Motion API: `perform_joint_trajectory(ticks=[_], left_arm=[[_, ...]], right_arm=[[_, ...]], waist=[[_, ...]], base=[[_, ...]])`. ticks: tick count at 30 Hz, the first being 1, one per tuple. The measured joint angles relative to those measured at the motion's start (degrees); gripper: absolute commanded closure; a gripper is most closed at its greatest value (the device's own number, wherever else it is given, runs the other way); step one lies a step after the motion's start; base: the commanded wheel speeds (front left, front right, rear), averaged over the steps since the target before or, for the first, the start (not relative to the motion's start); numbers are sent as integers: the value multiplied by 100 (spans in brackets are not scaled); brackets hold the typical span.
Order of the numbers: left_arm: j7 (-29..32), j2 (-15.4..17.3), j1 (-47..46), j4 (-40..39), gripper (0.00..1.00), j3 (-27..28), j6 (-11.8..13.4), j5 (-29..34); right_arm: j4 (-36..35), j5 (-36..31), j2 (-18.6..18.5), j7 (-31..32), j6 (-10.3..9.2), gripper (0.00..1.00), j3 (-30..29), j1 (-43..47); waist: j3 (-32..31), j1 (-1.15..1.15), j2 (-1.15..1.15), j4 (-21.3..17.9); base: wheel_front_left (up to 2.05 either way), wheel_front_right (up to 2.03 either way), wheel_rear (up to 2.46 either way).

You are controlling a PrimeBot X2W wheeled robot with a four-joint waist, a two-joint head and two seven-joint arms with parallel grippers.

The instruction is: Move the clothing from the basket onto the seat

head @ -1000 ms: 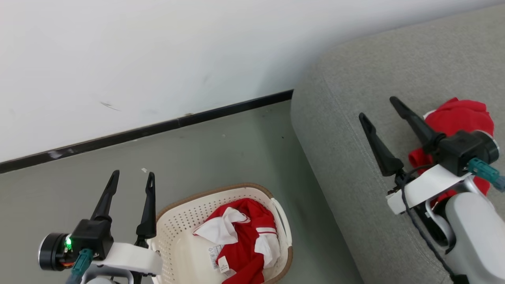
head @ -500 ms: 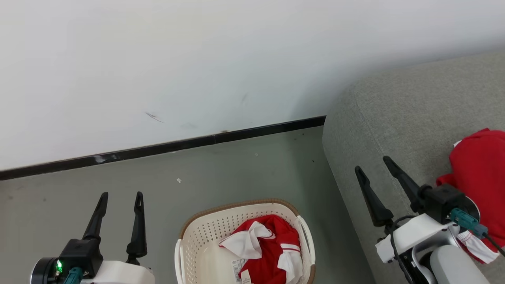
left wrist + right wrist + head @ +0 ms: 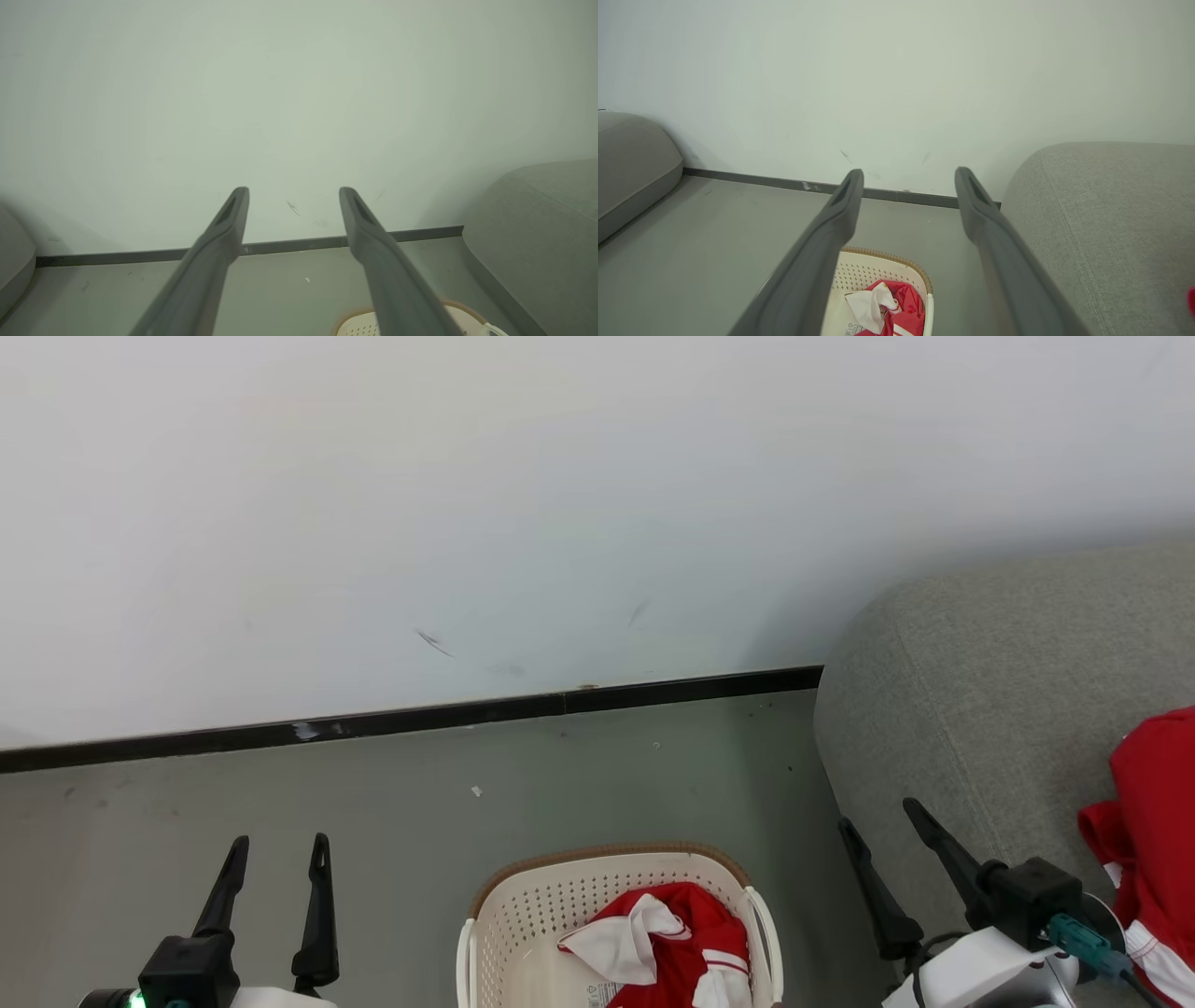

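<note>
The cream basket [image 3: 523,924] with its brown rim sits on the floor at the bottom middle of the head view, holding crumpled red and white clothing [image 3: 667,938]. The right wrist view looks down on the basket [image 3: 878,270] and that clothing [image 3: 887,305]. A second red garment [image 3: 1153,821] lies on the grey seat [image 3: 990,691] at the right edge. My left gripper [image 3: 278,845] stands open and empty left of the basket. My right gripper [image 3: 878,817] is open and empty over the seat's left edge, between basket and red garment. Both hold nothing in the wrist views [image 3: 293,191] [image 3: 908,172].
A white wall with a black baseboard [image 3: 411,719] runs behind the grey floor [image 3: 373,821]. Another grey cushion [image 3: 630,158] shows at the far left of the right wrist view. The seat's rounded arm [image 3: 542,214] rises beside the basket.
The head camera has tilted up and turned, so basket and seat sit lower in the picture. My right gripper has drawn back from the red garment on the seat, still open.
</note>
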Motion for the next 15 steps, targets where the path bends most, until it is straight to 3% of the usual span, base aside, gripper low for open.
perform_joint_trajectory(ticks=[15], left_arm=[[0, 25, 143, 126, 0, 40, -26, -40]], right_arm=[[-243, -98, 80, -3, 0, 0, -137, 450]], waist=[[-261, 0, 0, 226]], base=[[0, 0, 0]])
